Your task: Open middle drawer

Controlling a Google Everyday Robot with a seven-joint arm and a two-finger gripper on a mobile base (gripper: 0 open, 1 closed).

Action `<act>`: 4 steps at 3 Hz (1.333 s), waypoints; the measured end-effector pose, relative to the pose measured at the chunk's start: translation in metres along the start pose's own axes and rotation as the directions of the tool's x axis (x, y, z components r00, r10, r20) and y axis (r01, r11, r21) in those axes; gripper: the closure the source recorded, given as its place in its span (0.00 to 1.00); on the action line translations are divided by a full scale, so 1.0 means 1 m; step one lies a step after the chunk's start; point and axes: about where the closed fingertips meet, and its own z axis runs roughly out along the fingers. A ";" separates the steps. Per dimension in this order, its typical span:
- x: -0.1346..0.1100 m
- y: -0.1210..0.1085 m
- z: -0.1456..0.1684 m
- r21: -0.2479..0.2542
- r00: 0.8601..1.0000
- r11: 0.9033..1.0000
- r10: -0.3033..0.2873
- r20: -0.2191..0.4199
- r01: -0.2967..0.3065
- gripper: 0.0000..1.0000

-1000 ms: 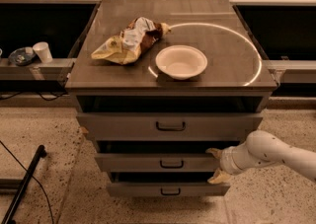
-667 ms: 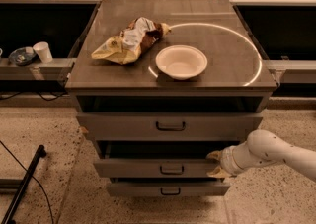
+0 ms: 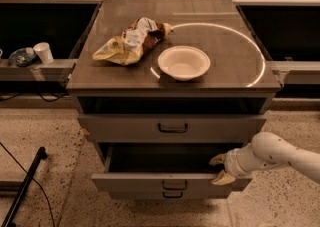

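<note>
No writing is legible on the crumpled, glossy snack bag (image 3: 131, 41) near the table's (image 3: 230, 78) left edge; a smooth round white bowl (image 3: 183, 62) sits mid-table. Below the front edge, the middle drawer (image 3: 170, 183), flat grey metal with a black loop handle, stands pulled out. The hand (image 3: 220, 169), fingers spread, straddles its front's right end.

— What's on the brown cabinet top (image 3: 225, 78)?
— A crumpled yellow-and-white snack bag (image 3: 131, 42) at the left, with a round white paper bowl (image 3: 183, 62) just beside it.
— Elsewhere?
— A white paper cup (image 3: 44, 52) on the left ledge and a black pole (image 3: 24, 187) on the floor (the gripper (image 3: 220, 169) sits low at the cabinet's right front).
</note>
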 end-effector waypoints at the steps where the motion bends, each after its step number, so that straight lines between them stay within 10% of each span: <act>1: 0.000 0.000 0.000 0.000 1.000 1.000 0.000 0.000 0.000 0.16; 2: 0.000 0.000 0.000 0.000 1.000 1.000 0.000 0.000 0.000 0.00; 4: 0.002 0.028 0.005 -0.063 0.999 0.998 -0.011 -0.052 0.008 0.00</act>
